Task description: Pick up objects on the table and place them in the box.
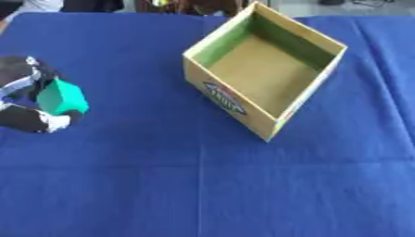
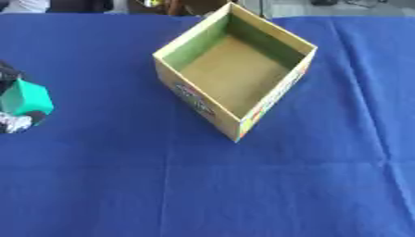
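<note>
Left eye view: left hand [image 1: 28, 99] at left edge, fingers curled round green block [image 1: 61, 97]. Cardboard box [image 1: 323, 81] well apart to right, open, inside bare. Right hand not visible. Task early: block held, carry and drop left

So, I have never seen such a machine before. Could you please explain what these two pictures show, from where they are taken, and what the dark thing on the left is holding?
Both pictures come from one stereo camera in a humanoid robot's head, looking down at its work: one from the left eye, one from the right, at the same moment. The dark thing is the robot's left hand, black with silver parts, coming in from the left edge. Its fingers are curled round a green block. A blue cloth covers the table. On it stands an open cardboard box with nothing visible inside. The block should go into it. The right hand does not show.
</note>
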Robot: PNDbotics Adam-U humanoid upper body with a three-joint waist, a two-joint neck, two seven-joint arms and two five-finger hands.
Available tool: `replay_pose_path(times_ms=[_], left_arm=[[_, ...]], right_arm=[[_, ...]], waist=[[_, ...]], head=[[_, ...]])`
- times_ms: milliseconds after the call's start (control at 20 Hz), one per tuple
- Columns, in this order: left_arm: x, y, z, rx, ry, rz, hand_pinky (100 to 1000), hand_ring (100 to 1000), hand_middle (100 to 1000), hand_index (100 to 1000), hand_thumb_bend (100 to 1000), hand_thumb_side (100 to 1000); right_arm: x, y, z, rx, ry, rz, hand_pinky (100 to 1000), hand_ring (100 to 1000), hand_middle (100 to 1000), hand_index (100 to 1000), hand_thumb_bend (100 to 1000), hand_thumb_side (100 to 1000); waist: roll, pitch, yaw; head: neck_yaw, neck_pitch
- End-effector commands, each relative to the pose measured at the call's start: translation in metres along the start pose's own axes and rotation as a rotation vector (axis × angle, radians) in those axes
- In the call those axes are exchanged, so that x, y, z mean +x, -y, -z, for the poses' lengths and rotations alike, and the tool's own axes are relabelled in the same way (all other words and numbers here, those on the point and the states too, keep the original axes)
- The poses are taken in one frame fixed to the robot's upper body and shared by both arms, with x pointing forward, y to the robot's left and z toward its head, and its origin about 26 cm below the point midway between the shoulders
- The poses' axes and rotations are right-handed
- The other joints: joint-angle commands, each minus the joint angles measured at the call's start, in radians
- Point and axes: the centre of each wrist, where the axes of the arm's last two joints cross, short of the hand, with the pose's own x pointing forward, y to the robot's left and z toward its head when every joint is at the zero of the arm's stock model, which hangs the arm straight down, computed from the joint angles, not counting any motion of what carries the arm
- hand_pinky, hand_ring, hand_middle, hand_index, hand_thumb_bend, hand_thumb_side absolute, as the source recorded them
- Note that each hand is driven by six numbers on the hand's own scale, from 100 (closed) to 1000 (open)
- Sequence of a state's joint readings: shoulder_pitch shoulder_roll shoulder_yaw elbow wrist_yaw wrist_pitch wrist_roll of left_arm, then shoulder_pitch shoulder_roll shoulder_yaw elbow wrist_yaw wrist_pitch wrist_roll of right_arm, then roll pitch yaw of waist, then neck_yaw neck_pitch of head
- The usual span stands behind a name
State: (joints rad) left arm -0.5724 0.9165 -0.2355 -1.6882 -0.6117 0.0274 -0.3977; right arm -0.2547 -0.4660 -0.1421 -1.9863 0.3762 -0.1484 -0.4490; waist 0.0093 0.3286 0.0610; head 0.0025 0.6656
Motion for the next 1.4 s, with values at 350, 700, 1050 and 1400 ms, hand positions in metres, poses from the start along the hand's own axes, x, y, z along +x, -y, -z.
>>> replay_pose_path(times_ms=[350,700,1050,1400], left_arm=[[0.034,-0.057,0.026,0.172,0.136,0.060,284,394,394,570,100,585],[0.066,-0.080,0.067,0.234,0.249,0.039,272,363,380,554,100,600],[0.102,-0.105,0.113,0.275,0.294,-0.010,285,373,383,555,100,608],[0.133,-0.117,0.151,0.327,0.286,-0.014,282,364,380,553,100,593]], right_arm=[[0.004,0.004,0.006,0.017,0.030,-0.001,795,790,532,696,120,794],[0.007,0.002,0.010,0.033,0.049,0.019,794,789,533,696,113,792],[0.010,-0.001,0.017,0.028,0.075,0.042,795,790,532,697,117,786],[0.017,-0.006,0.026,0.022,0.111,0.077,795,789,533,697,114,784]], waist=[[0.018,-0.039,-0.018],[0.033,-0.046,-0.053],[0.046,-0.024,-0.106],[0.058,0.006,-0.162]], head=[[-0.003,0.006],[0.019,0.003],[0.043,-0.019],[0.073,-0.042]])
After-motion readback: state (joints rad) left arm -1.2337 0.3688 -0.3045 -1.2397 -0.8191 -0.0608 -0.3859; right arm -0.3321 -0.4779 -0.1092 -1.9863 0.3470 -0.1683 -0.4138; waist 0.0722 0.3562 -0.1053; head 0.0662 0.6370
